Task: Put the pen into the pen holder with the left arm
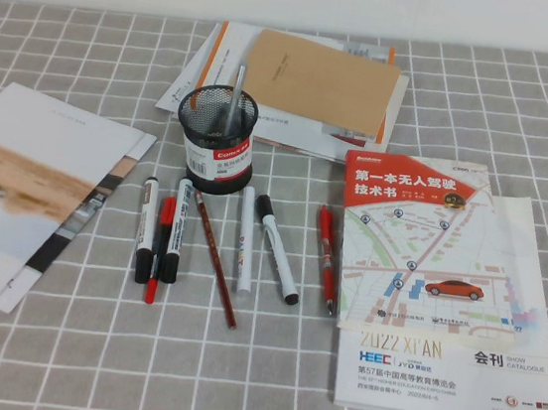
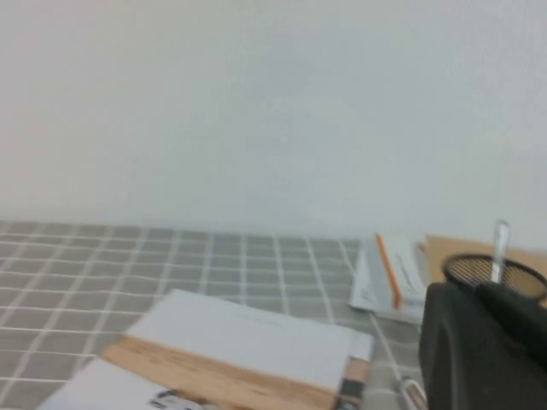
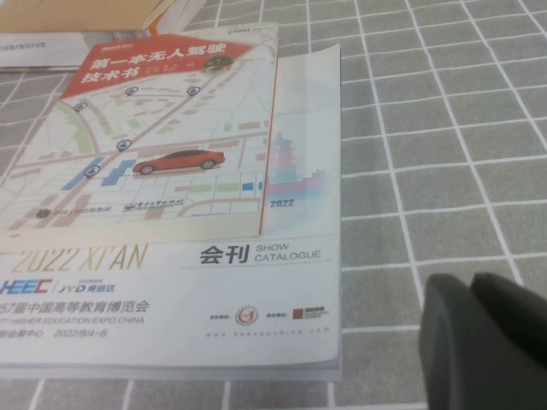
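Note:
The slim grey-silver pen (image 1: 234,88) stands tilted inside the black wire-mesh pen holder (image 1: 217,140), its upper end sticking out above the rim. In the left wrist view the pen's top (image 2: 500,246) rises from the holder's rim (image 2: 513,272). My left gripper (image 2: 474,290) shows only in its wrist view, shut and empty, on the near left side of the holder and apart from it. My right gripper (image 3: 472,282) is shut and empty above the checked cloth beside the catalogue. Neither arm shows in the high view.
In front of the holder lie black-capped white markers (image 1: 277,248), red pens (image 1: 325,256) and a red-brown pencil (image 1: 215,258). Catalogues (image 1: 442,306) lie at the right, a brochure (image 1: 26,185) at the left, and a brown envelope on papers (image 1: 314,80) behind.

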{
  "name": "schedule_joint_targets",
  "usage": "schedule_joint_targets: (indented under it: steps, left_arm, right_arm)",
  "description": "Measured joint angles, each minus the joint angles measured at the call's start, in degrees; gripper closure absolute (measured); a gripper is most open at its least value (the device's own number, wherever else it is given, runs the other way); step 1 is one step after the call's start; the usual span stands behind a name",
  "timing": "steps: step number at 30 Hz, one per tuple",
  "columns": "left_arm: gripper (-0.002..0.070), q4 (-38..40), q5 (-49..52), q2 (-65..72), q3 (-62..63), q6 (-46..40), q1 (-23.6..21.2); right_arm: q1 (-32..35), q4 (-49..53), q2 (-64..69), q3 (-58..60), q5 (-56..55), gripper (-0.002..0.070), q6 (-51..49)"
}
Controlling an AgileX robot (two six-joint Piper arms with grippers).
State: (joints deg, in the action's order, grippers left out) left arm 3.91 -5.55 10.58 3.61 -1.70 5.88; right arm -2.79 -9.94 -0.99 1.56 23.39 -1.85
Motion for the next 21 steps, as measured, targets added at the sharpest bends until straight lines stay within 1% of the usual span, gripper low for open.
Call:
schedule_joint_targets:
  steps: [2, 5, 11, 17, 21]
  left_arm:
    - [0.0677, 1.3, 1.6, -4.9, -1.7, -0.3, -2.0]
    - [0.0677, 2.3, 4.9, -10.3, -4.1, -0.3, -3.4]
    - [0.0678, 2.4, 12.6, -11.0, -5.0, -0.4, -3.7]
    - [0.0677, -1.7, 23.1, -11.0, -5.0, -0.4, -3.7]
    - [0.0677, -2.6, 26.8, -11.0, -5.1, -0.3, -3.7]
  right_arm:
    - [0.0, -0.2, 0.0, 0.0, 0.0, 0.0689, 0.0]
    - [0.0, -0.4, 0.0, 0.0, 0.0, 0.0688, 0.0]
    - [0.0, -0.6, 0.0, 0.0, 0.0, 0.0689, 0.0]
    - [0.0, -0.6, 0.0, 0.0, 0.0, 0.0689, 0.0]
    - [0.0, -0.6, 0.0, 0.0, 0.0, 0.0689, 0.0]
